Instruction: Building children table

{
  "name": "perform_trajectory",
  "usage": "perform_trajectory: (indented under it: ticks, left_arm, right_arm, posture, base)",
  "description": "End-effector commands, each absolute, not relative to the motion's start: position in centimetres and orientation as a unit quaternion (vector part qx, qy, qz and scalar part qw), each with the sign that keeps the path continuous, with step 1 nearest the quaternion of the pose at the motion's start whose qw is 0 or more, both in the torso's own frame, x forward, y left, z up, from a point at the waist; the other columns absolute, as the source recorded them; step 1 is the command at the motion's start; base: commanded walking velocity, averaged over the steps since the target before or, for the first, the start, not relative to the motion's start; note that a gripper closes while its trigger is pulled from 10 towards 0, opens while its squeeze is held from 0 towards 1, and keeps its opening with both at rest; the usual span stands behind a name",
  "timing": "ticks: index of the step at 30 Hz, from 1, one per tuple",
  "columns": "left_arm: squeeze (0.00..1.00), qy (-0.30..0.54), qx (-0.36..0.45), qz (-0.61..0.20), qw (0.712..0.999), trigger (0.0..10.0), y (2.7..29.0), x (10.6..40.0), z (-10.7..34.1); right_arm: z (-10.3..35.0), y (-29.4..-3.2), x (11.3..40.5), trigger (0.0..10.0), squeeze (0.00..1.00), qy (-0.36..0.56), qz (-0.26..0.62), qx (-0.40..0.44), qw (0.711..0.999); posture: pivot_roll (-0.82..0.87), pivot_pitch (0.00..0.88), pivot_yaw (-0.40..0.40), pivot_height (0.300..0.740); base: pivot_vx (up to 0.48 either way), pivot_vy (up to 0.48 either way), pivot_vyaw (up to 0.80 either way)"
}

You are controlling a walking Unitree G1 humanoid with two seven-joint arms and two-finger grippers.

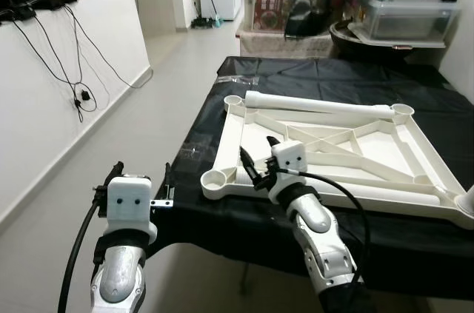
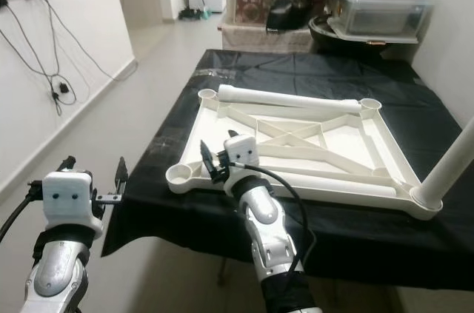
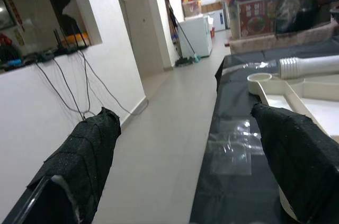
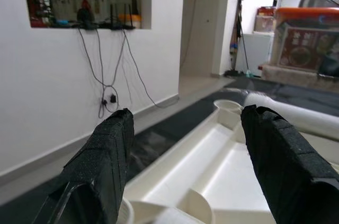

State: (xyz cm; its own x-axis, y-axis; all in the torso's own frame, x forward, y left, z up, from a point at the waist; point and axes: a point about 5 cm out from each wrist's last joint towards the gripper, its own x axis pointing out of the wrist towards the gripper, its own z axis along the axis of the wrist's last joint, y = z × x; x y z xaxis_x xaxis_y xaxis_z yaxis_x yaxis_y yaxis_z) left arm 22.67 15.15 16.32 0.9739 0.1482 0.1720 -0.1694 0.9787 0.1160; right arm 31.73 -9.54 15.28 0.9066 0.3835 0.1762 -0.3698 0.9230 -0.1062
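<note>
**A:** Where does the build stand?

**B:** Early, I'd judge. The white tabletop (image 1: 333,152) lies upside down on the black-covered worktop (image 1: 348,80), ribs up, with one leg (image 2: 450,159) standing in the near right corner socket. A loose leg (image 1: 318,103) lies along the far rim, and another (image 2: 326,182) lies inside the frame by the near rim.

**A:** And the tools?

**B:** The right tool (image 1: 257,161) hovers over the near left part of the tabletop, just behind the empty corner socket (image 1: 214,178), fingers spread and holding nothing. The left tool (image 1: 141,180) hangs off the worktop's left edge over the floor, also spread and empty (its wrist view looks down the corridor alongside the cloth).

**A:** Next move?

**B:** Probably picking up a loose leg, the near one being closest, then standing it upright over an open socket. That calls for a firm pinch on a smooth round tube, which may roll.

**A:** Room?

**B:** Open floor to the left. The tabletop's near rim sits close to the worktop's front edge, so pushing toward the robot risks sliding it off. Boxes crowd the far end.
</note>
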Motion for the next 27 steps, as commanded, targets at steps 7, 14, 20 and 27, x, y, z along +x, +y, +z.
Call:
perform_trajectory:
  ticks: [7,14,20,27]
  left_arm:
    - [0.00,-0.072,0.074,0.074,0.992,10.0,15.03,22.71,15.95]
    - [0.00,-0.070,0.076,0.075,0.992,10.0,15.05,22.69,15.90]
    - [0.00,-0.058,0.056,0.070,0.994,10.0,14.85,22.79,15.69]
    - [0.00,-0.052,0.053,0.065,0.995,10.0,14.93,22.77,15.47]
  right_arm:
    - [15.39,-9.46,31.79,10.0,0.00,-0.102,0.193,-0.030,0.975]
    - [15.40,-9.44,31.80,10.0,0.00,-0.102,0.193,-0.029,0.975]
    - [15.37,-9.39,31.83,10.0,0.00,-0.100,0.193,-0.024,0.976]
    - [15.24,-9.25,31.79,10.0,0.00,-0.096,0.195,-0.018,0.976]
  posture:
    - [0.03,0.000,0.008,0.740]
    - [0.03,0.000,0.008,0.740]
    - [0.03,0.000,0.010,0.740]
    - [0.03,0.000,0.007,0.740]
  base:
    - [0.277,0.000,0.00]
    - [0.281,0.000,0.00]
    - [0.092,0.000,-0.29]
    - [0.000,0.000,-0.75]
